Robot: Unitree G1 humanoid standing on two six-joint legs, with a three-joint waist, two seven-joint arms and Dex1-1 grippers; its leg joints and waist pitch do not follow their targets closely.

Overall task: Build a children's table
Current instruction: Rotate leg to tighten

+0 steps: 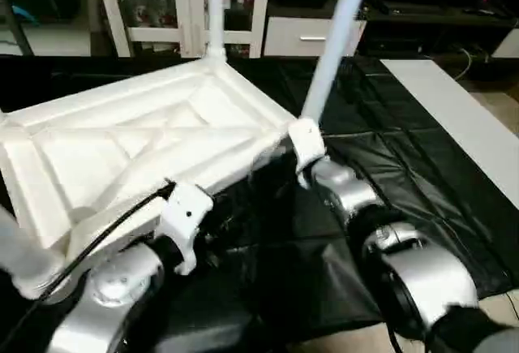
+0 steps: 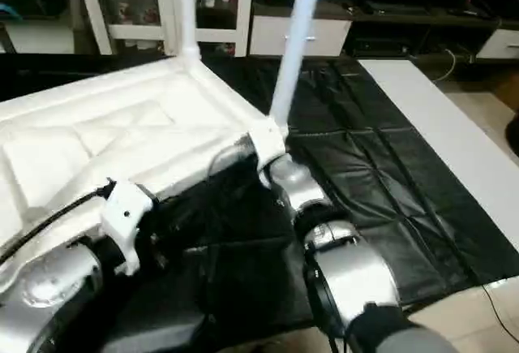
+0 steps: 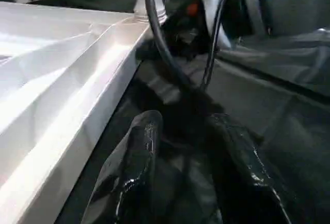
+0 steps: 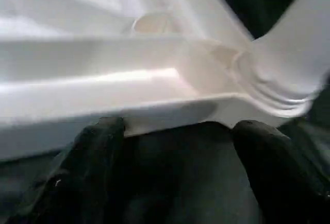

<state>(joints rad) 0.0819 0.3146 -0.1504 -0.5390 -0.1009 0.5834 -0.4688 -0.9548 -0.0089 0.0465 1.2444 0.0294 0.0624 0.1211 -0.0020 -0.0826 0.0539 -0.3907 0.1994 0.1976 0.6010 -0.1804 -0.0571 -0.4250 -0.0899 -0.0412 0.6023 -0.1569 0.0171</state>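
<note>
White plastic ribbed tabletop [image 1: 138,150] sits upside down and flat on the black mat [image 1: 405,182], tube legs [image 1: 332,36] sticking up. My right gripper [image 4: 175,167] is wide open at its rim. My left gripper [image 3: 191,167] is part open beside the edge, holding nothing.

Even indoor light from above, white tabletop [image 1: 138,146] nearly washed out, glare streaks on the black mat [image 2: 381,166], motion blur throughout, close fingertips [image 4: 98,147] rendered soft and unfocused.

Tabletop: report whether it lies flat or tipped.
Flat. The tabletop sits upside down, ribbed underside showing, flat on the black mat; its legs stand up.
</note>
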